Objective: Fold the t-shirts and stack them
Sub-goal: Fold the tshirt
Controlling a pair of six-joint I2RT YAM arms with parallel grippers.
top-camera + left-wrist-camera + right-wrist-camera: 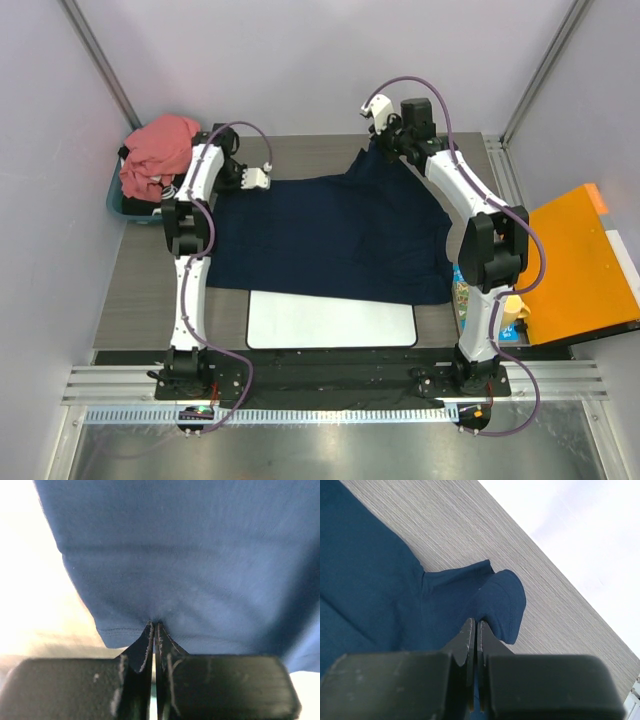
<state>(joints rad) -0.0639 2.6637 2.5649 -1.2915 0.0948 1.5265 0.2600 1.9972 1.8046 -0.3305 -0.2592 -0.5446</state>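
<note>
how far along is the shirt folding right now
Nothing looks folded or stacked yet. In hand: the navy t-shirt lies spread on the table, with the left claw and right claw each pinched shut on its far edge. Left: folding it, then the pink t-shirt, heaped in the bin at far left.
</note>
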